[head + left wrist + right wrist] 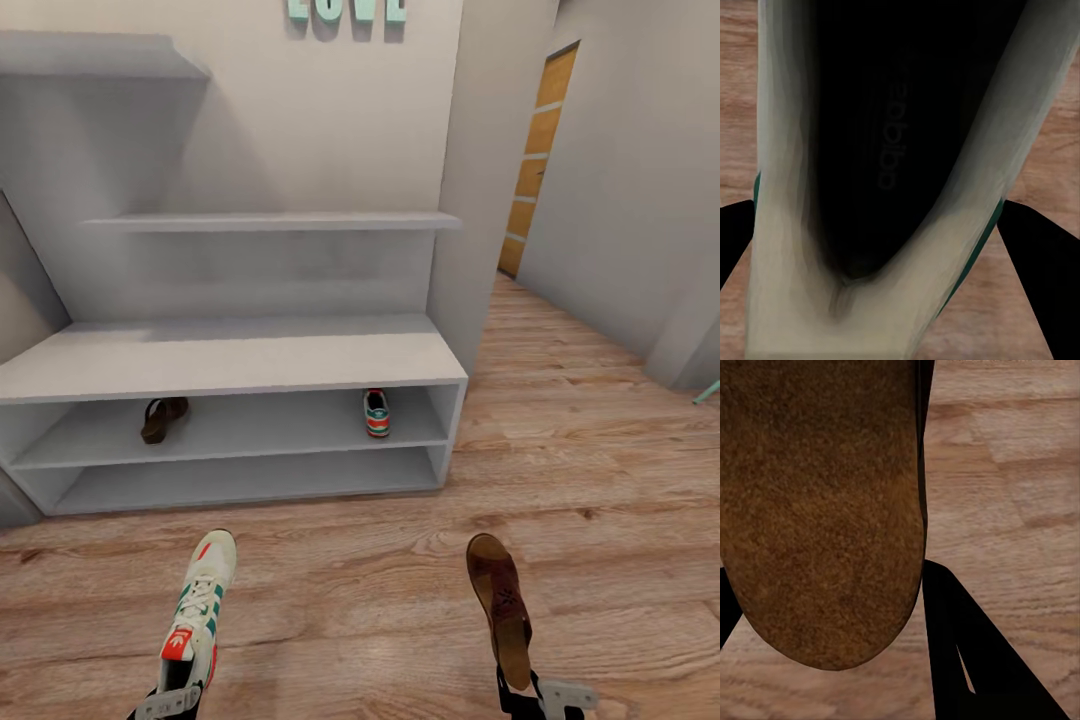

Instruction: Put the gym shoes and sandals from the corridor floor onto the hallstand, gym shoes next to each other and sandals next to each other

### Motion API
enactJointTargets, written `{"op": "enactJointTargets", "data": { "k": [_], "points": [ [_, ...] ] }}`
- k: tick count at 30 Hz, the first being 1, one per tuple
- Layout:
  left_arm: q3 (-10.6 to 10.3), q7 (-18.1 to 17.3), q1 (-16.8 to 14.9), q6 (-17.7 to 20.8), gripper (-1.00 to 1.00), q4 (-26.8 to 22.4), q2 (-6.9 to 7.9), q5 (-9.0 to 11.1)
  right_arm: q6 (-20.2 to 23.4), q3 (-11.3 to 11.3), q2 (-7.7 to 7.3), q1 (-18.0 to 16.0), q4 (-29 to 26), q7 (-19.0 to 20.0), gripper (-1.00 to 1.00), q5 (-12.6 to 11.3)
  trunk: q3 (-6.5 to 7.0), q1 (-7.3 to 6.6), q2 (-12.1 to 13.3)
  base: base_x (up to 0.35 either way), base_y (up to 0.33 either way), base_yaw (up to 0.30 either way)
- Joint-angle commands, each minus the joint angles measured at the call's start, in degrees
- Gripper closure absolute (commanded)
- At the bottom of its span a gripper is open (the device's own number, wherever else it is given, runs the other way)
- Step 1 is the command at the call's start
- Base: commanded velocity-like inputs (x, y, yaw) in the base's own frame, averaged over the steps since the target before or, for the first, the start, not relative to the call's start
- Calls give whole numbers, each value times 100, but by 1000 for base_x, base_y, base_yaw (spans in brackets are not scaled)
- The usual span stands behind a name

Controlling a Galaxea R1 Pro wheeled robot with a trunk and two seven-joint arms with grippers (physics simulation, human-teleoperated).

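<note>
My left gripper (172, 700) is shut on the heel of a cream gym shoe (200, 608) with green stripes, held above the corridor floor (340, 600) with its toe toward the hallstand (230, 362). In the left wrist view the shoe's dark inside (877, 150) sits between the black fingers (1042, 285). My right gripper (527, 690) is shut on a brown sandal (502, 600), whose brown surface (817, 510) sits between the black fingers (975, 660). The other gym shoe (377, 412) stands on the rack's middle tier at the right. The other sandal (163, 418) lies on the same tier at the left.
Two staggered grey shelves (270, 222) hang above the bench. A wall corner (485, 200) stands right of the rack, and the corridor runs past it to a wooden door (538, 150). Teal letters (345, 10) hang on the wall.
</note>
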Motion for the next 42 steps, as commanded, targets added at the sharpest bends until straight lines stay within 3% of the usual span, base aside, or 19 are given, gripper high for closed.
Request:
{"op": "enactJointTargets", "data": {
  "k": [1, 7, 9, 13, 14, 15, 18, 19, 20, 22, 26, 31, 39, 42],
  "points": [
    [21, -56, -4, 12, 100, 8, 4, 41, -16, -45, 4, -4, 2, 13, 100, 38, -4, -1, -2, 0, 0, 0],
    [22, -50, -125, 174, 100, 178, 6, 35, -14, -64, -50, -4, 7, -2, 100, 41, -4, -1, -2, 0, 0, 0],
    [12, -49, -405, 436, 100, 240, 11, 31, -11, -67, -131, -4, 4, -5, 100, 42, -4, -1, -2, 0, 0, 0],
    [-65, -36, -989, 1324, 100, 296, 26, 20, -4, -122, -466, -4, 3, -4, 100, 26, -4, -1, -2, 0, 0, 0],
    [-65, -36, -989, 1324, 100, 296, 26, 20, -4, -122, -466, -4, 3, -4, 100, 26, -4, -1, -2, 0, 0, 0],
    [-117, -30, -1274, 1712, 100, 303, 29, 10, -1, -275, -624, -4, -1, -1, 100, 18, -4, -1, -2, 0, 0, 0],
    [-201, -18, -1690, 2175, 100, 309, 29, -98, 5, -640, -784, -4, -11, 8, 100, 13, -4, -1, -2, 0, 0, 0],
    [-239, -9, -2006, 2540, 100, 314, 17, -273, 22, -980, -895, -4, -20, 14, 100, 14, -4, -1, -2, 0, 0, 0],
    [-252, -4, -2193, 2780, 100, 316, 7, -392, 48, -1186, -964, -4, -25, 14, 100, 14, -4, -1, -2, 0, 0, 0],
    [-264, -2, -2435, 3127, 100, 318, -18, -536, 149, -1416, -1055, -4, -30, 14, 100, 13, -4, -1, -2, 0, 0, 0],
    [-274, -4, -2919, 3870, 100, 319, -54, -700, 652, -1635, -1223, -4, -160, 21, 100, 10, -4, -1, -2, 0, 0, 0],
    [-283, 2, -3224, 4287, 100, 315, -37, -748, 964, -1683, -1257, -4, -287, 26, 100, 10, -4, -1, -2, 0, 0, 0],
    [-295, -28, -3275, 4375, 100, 158, 17, -748, 1035, -1659, -1099, -4, -318, 23, 100, 10, -4, -1, -2, 0, 0, 0],
    [-293, -3, -3314, 4888, 100, -379, -15, -758, 1038, -1658, -1073, -4, -358, 23, 100, 10, -4, -1, -2, 0, 0, 0]
  ]
}}
